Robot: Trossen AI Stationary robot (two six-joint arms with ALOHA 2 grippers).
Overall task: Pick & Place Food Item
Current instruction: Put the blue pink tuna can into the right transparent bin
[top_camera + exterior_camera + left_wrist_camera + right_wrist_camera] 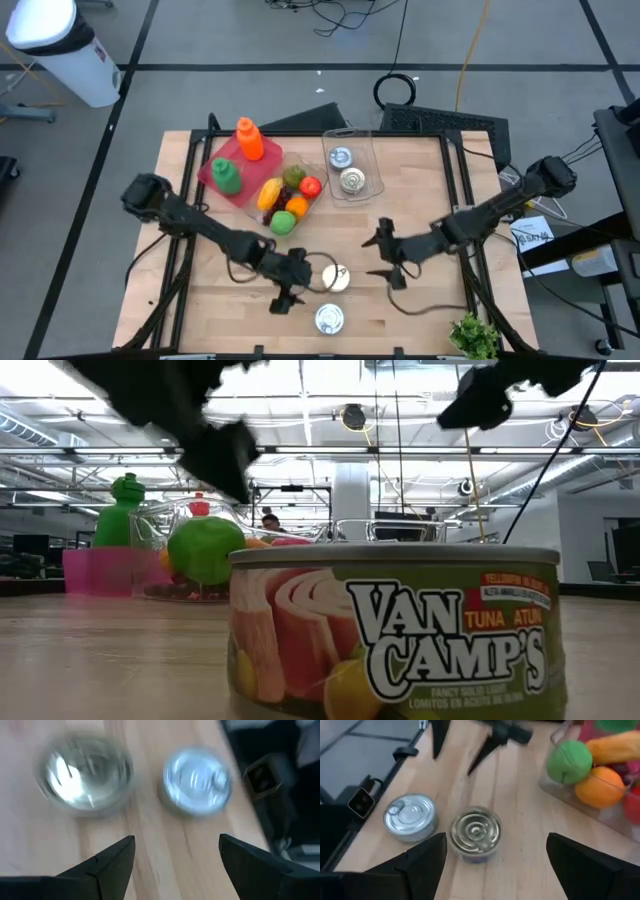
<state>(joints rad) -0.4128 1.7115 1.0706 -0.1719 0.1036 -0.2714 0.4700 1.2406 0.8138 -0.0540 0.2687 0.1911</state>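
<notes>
Pale butcher-block wood, jointed in strips, makes the bench [420, 310], framed by dark rails.

Two round metal cans at lower centre of the high view: a gold-lidded can [335, 278] with concentric rings and a pull tab, and a silver-lidded can [329, 319] just below it near the front edge, apart from each other. Low view shows the nearest can's [398, 630] printed paper label, tuna, green and red.

Left tool [288, 285] sits low over the bench just left of the gold can, fingers spread wide, holding nothing; its wrist view has both lids [85, 772] [196, 782] ahead of the gap.

Right tool [385, 255] at centre right, fingers also wide, empty; its wrist view looks across at the gold can [474, 834] and silver can [410, 817].

Upper centre: clear plastic tub [355, 150] holding two more shiny cans. Left of it, a clear tray [300, 212] of smooth plastic fruit: green ball [284, 222], orange [297, 206], red piece, yellow piece. Pink bin [218, 182] with an orange bottle [248, 138] and a green bottle [226, 176].

Leafy green sprig [472, 335] at lower right corner.
</notes>
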